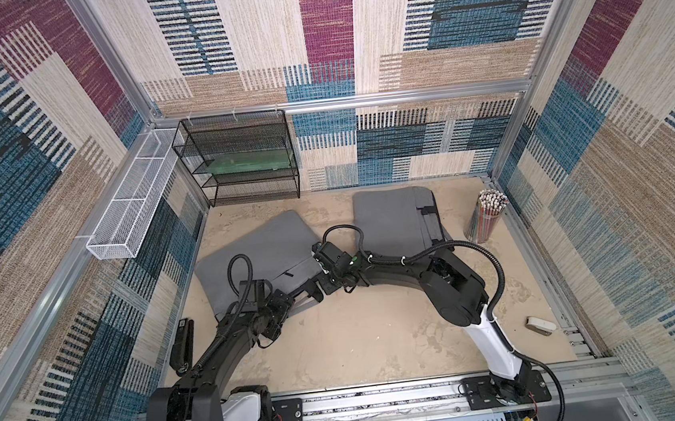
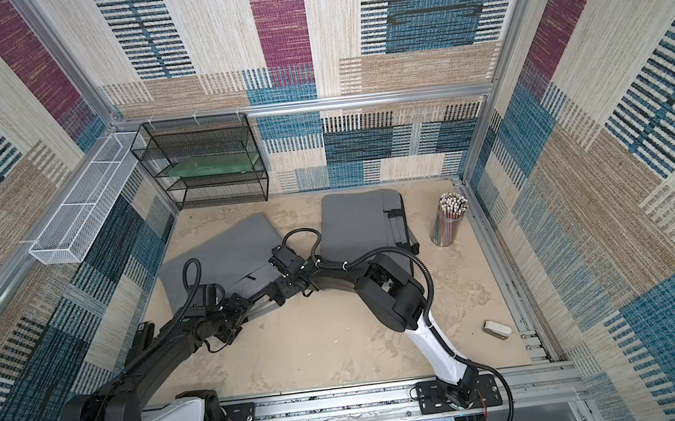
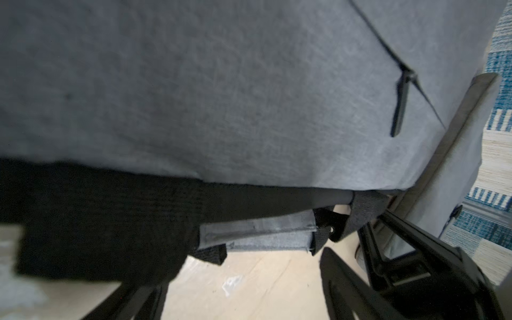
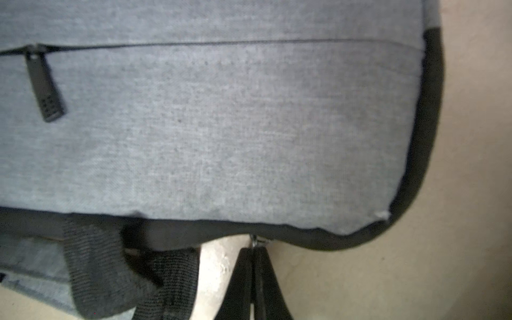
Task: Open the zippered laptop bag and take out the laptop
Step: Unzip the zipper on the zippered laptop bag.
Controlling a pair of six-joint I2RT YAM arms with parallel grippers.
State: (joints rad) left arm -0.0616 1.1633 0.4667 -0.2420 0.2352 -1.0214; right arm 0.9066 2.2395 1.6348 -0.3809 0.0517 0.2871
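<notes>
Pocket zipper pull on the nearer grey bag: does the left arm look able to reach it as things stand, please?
Probably yes: the pocket zipper pull lies uncovered on the grey bag, just ahead of the left arm.

Black mesh shelf (image 1: 242, 186) ahead of me against the back wall, green board (image 1: 250, 163) on one tier, white wire basket (image 1: 131, 204) on my left wall, cup of pencils (image 1: 486, 217) far right, small white block (image 1: 541, 324) nearer.

grey bags (image 1: 260, 247) (image 1: 391, 219): 2 | mesh shelf (image 1: 232, 121): 1 | white basket (image 1: 127, 209): 1 | pencil cup (image 1: 484, 219): 1
</notes>
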